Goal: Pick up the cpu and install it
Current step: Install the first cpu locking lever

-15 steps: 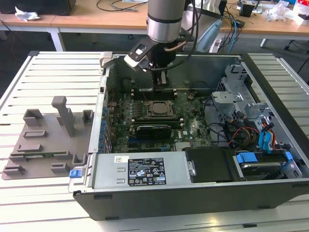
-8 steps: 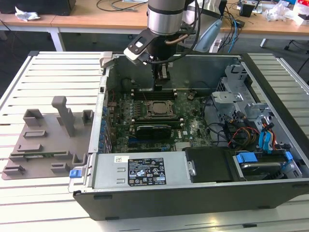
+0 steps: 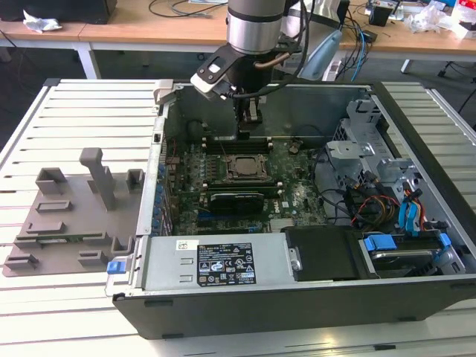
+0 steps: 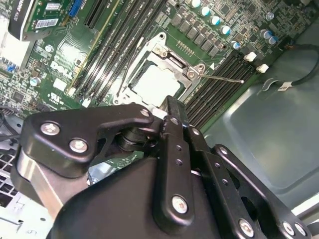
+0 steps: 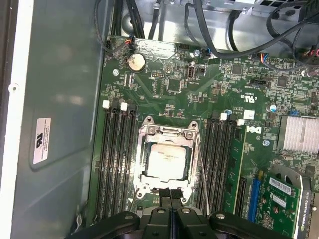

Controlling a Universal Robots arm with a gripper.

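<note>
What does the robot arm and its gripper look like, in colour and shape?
The arm is a silver-grey metal cylinder with a black wrist part, a white-and-black block and dark cables beside it. The gripper is matte black, built of flat linkage bars joined by silver screws.

— What does the arm (image 3: pixel 255 26) look like in the exterior view?

— A round silver-grey metal tube with a dark band near its end, a white-and-black camera block (image 3: pixel 212 76) on one side, and black cables looping off it.

— And the tool (image 4: pixel 172 149)?

— Matte black. In the second wrist view, flat links joined by silver screws, with small holes along the narrow middle bar.
</note>
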